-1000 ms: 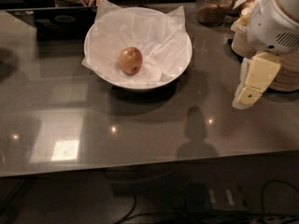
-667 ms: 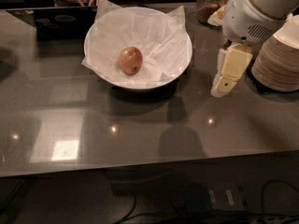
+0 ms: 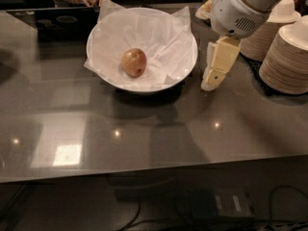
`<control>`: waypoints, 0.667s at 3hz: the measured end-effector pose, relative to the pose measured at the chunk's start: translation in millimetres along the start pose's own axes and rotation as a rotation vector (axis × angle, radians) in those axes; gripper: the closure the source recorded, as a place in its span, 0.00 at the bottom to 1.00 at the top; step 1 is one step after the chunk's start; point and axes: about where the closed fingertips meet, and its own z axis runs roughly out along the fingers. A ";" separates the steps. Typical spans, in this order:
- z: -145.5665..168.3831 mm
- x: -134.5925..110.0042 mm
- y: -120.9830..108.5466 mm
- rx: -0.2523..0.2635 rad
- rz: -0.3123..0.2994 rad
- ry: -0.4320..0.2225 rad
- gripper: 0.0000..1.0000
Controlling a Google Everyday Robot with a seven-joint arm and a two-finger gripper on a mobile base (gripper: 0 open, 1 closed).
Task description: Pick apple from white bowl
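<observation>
- Upper centre of the camera view: the white bowl (image 3: 144, 88) sits on a dark, glossy table (image 3: 144, 148). It is lined with crinkled white paper (image 3: 161, 35) whose corners poke up over the rim.
- Just left of the bowl's middle, the apple (image 3: 134, 62) rests on the paper. It is small and round, yellowish-tan with a reddish blush.
- Right of the bowl, outside it and just beside its rim, the gripper (image 3: 211, 83) hangs pointing down at the table. It is wide open.
- At the far right edge stand stacked cream bowls (image 3: 288, 57), well apart from the apple.
- Handling, as a judgement: the apple looks firm, smooth and fairly light, so it may roll on the loose paper or slip if pinched off-centre. Take it from above across its widest middle, and avoid catching the paper.
</observation>
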 end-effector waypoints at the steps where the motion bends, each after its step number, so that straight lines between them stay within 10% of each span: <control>1: 19.0 -16.6 -22.9 0.009 -0.056 -0.085 0.00; 2: 39.4 -45.2 -48.1 0.002 -0.134 -0.206 0.00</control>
